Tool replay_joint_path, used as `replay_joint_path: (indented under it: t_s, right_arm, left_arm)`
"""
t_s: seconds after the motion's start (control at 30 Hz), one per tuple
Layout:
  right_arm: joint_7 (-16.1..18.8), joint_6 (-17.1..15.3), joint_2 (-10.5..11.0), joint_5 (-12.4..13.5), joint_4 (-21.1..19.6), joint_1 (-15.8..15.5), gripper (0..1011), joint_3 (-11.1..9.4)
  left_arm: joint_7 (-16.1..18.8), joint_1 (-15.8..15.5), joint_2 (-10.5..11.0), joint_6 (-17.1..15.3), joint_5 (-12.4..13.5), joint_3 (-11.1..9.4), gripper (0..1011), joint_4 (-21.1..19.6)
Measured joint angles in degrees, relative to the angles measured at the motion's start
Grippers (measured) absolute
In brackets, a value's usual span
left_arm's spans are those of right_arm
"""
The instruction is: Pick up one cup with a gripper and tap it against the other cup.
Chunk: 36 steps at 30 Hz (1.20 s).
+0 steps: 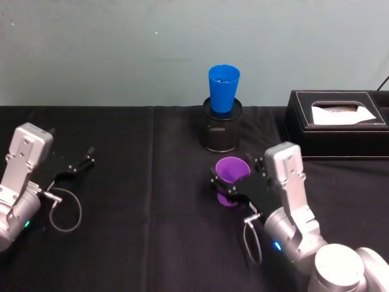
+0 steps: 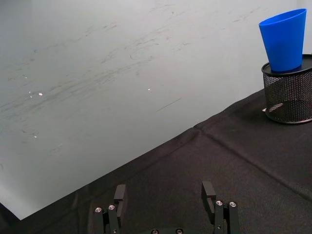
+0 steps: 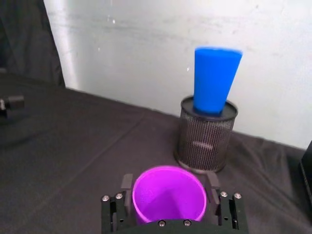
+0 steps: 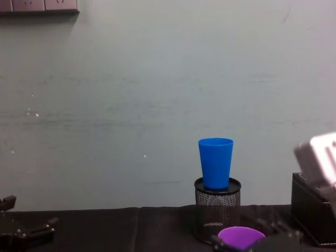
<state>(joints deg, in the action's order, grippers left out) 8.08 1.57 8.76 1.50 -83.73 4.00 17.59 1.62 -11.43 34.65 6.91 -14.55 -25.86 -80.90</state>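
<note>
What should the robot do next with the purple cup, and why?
Leave it standing on the table. The right gripper has its fingers on either side of the purple cup, which looks low near the black tablecloth. The blue cup sits higher, standing on the upturned mesh pen holder, and the right gripper is opening to let go of the purple cup. The left gripper rests open, far to the side.

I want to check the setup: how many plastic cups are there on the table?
2. The blue cup stands on the upturned black mesh pen holder near the wall. The purple cup is in front of it, between the fingers of the right gripper.
</note>
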Motion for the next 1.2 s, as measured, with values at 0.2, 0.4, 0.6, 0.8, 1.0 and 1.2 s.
replay_joint_path:
  t_s: [0.2, 0.4, 0.6, 0.8, 1.0, 1.2]
  right_arm:
    - [0.03, -2.55, -0.03, 0.02, -7.31, -1.96, 1002, -1.99]
    - [-3.88, -6.74, -0.44, -1.76, -13.22, -3.59, 1000, -6.03]
    - [-8.15, -8.04, -1.17, -4.06, -12.96, -4.23, 1000, -9.57]
    - [-9.31, -8.07, -1.79, -4.71, -11.34, -4.56, 1000, -11.65]
    - [-9.29, -8.07, -1.72, -4.68, -11.55, -4.55, 1000, -11.41]
    - [-9.26, -8.07, -1.64, -4.65, -11.74, -4.52, 1000, -11.27]
  left_arm:
    - [0.00, 0.00, 0.00, 0.00, 0.00, 0.00, 1000, 0.00]
    - [0.00, 0.00, 0.00, 0.00, 0.00, 0.00, 1000, 0.00]
    - [0.00, 0.00, 0.00, 0.00, 0.00, 0.00, 1000, 0.00]
    - [0.00, 0.00, 0.00, 0.00, 0.00, 0.00, 1000, 0.00]
    - [0.00, 0.00, 0.00, 0.00, 0.00, 0.00, 1000, 0.00]
    - [0.00, 0.00, 0.00, 0.00, 0.00, 0.00, 1000, 0.00]
